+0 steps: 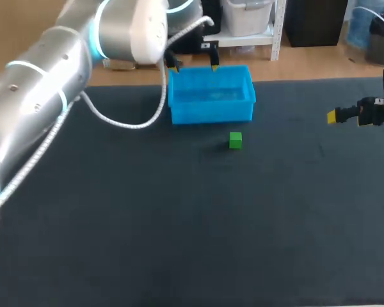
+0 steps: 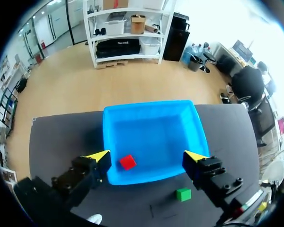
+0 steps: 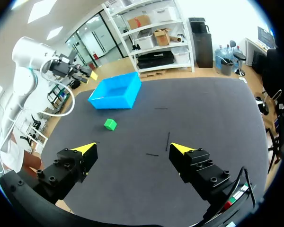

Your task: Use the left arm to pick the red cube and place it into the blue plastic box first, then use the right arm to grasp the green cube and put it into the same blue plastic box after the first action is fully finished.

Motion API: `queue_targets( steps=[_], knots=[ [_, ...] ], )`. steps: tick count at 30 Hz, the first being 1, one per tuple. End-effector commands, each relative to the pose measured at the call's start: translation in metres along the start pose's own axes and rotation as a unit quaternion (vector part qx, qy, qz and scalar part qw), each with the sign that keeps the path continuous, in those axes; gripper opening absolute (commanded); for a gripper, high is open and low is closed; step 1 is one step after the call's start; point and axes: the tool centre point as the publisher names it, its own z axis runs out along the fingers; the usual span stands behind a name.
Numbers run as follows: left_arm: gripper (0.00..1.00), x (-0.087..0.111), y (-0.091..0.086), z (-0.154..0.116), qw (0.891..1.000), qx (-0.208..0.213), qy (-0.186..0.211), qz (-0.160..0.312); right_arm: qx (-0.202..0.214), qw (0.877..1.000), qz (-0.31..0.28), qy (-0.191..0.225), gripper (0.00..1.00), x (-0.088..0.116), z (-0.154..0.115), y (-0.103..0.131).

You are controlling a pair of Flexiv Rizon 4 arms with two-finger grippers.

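The red cube (image 2: pixel 128 162) lies inside the blue plastic box (image 2: pixel 151 117), near its front wall. My left gripper (image 2: pixel 149 156) hangs open above the box with nothing between its fingers; in the head view my left gripper (image 1: pixel 193 65) is over the box's (image 1: pixel 211 112) back rim and the red cube is hidden. The green cube (image 1: pixel 235 140) (image 2: pixel 182 194) (image 3: pixel 110 124) sits on the dark table just in front of the box (image 3: pixel 115 91). My right gripper (image 3: pixel 132 150) (image 1: pixel 332 116) stands open at the table's right side, far from the green cube.
The dark table mat (image 1: pixel 179 224) spreads wide in front of the green cube. My left arm (image 1: pixel 45 89) crosses the back left corner with a white cable (image 1: pixel 125 123) looping beside the box.
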Motion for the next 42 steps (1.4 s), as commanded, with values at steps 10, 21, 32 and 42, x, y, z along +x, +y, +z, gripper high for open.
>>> queue_targets(
  steps=[10, 21, 32, 42],
  knots=[
    [1.0, 0.096, 0.05, -0.085, 0.995, 0.06, -0.073, 0.025, 0.0, 1.0, 0.0, 0.001, 1.0, 0.0, 0.0, 0.0],
    [1.0, 0.172, 0.083, -0.122, 0.979, 0.115, -0.162, 0.046, 0.0, 1.0, 0.0, 0.001, 1.0, 0.0, 0.0, 0.0],
    [1.0, 0.234, 0.115, -0.15, 0.967, 0.149, -0.201, 0.041, 0.0, 1.0, 0.0, 0.001, 1.0, 0.0, 0.0, 0.0],
    [1.0, 0.268, 0.133, -0.158, 0.962, 0.165, -0.216, 0.04, 0.0, 1.0, 0.0, 0.001, 1.0, 0.0, 0.0, 0.0]
  ],
)
